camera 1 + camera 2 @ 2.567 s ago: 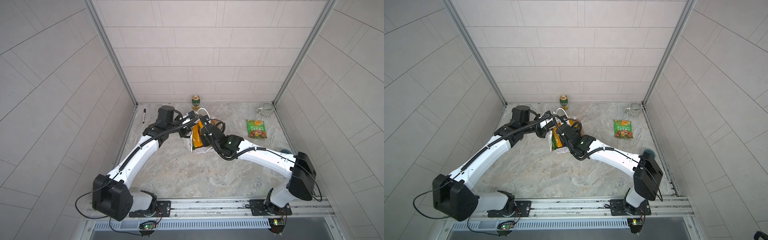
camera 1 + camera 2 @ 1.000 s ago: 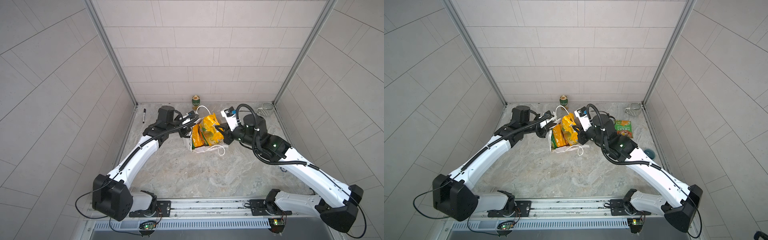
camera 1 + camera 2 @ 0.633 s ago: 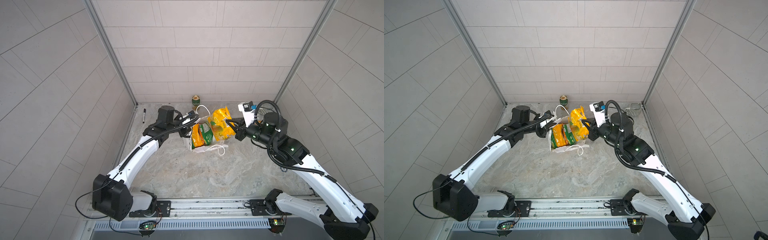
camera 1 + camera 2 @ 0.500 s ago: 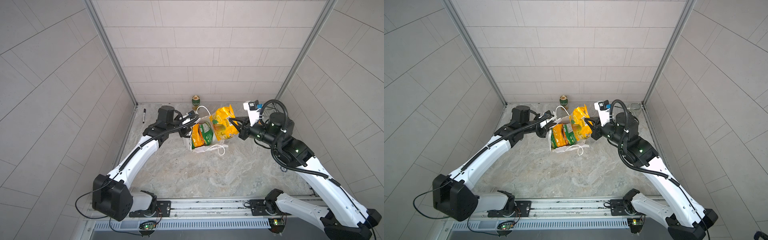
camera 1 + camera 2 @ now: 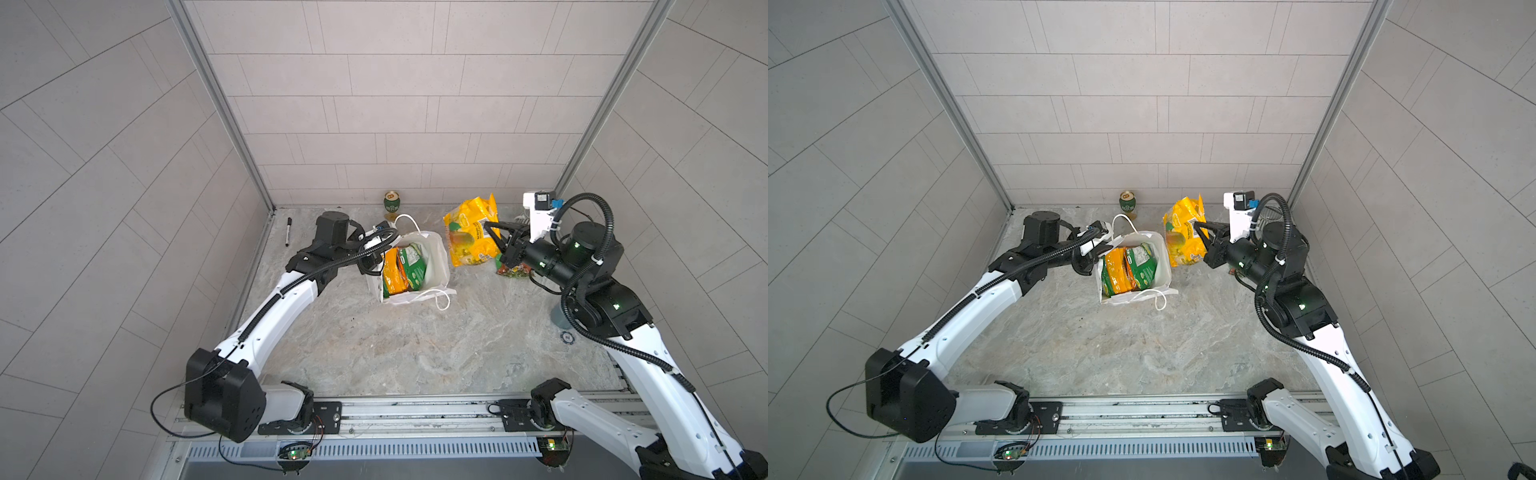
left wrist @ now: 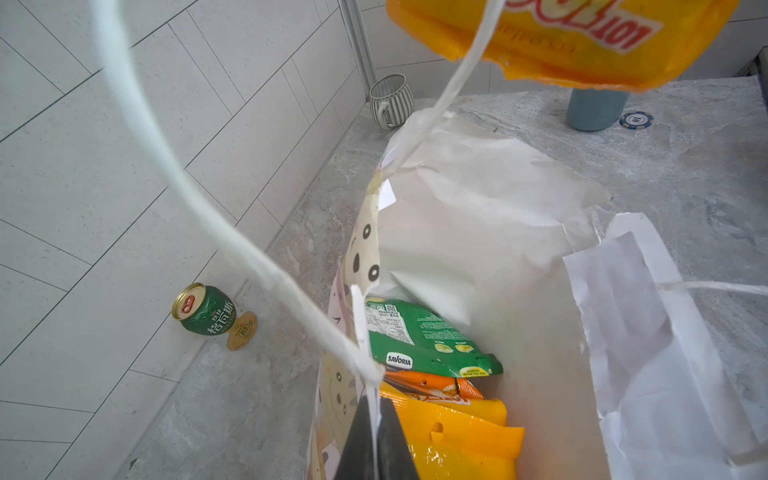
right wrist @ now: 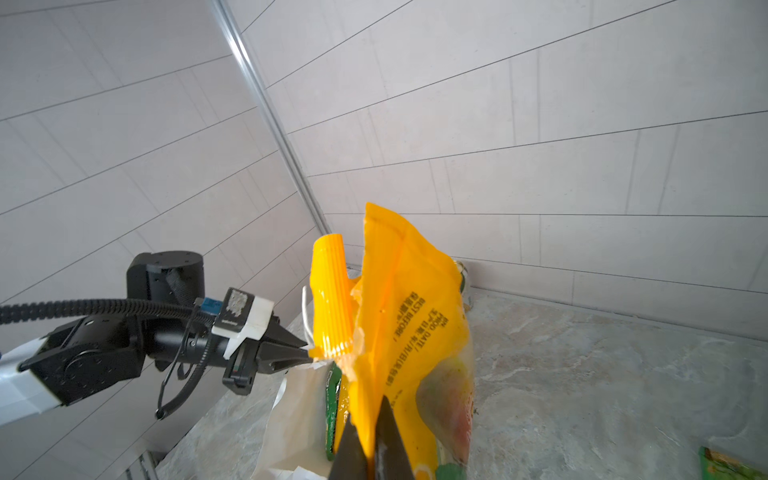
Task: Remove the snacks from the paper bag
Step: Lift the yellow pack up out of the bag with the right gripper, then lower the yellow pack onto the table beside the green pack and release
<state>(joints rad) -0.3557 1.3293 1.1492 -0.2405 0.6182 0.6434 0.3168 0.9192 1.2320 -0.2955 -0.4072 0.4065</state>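
The white paper bag (image 5: 437,253) (image 5: 1162,255) (image 6: 478,199) stands open in both top views, with an orange packet (image 5: 392,272) and a green packet (image 5: 413,266) (image 6: 424,336) of the snacks inside. My left gripper (image 5: 376,259) (image 5: 1100,253) (image 6: 376,440) is shut on the bag's left rim, below a cord handle (image 6: 187,187). To the bag's right, my right gripper (image 5: 487,226) (image 5: 1197,225) (image 7: 370,444) is shut on a yellow packet (image 5: 469,232) (image 5: 1183,237) (image 7: 407,332), which hangs clear of the bag above the table. Another green packet (image 5: 513,271) (image 7: 727,467) lies on the table under the right arm.
A green-and-gold can (image 5: 392,203) (image 6: 205,311) stands at the back wall. A striped mug (image 6: 390,102) sits in the back right corner. A blue-grey cup (image 5: 559,318) and a poker chip (image 5: 568,337) are by the right wall, a pen (image 5: 288,232) by the left wall.
My right gripper has drawn the yellow packet up out of the bag and carried it to the right. The left gripper has held the bag's rim without moving.
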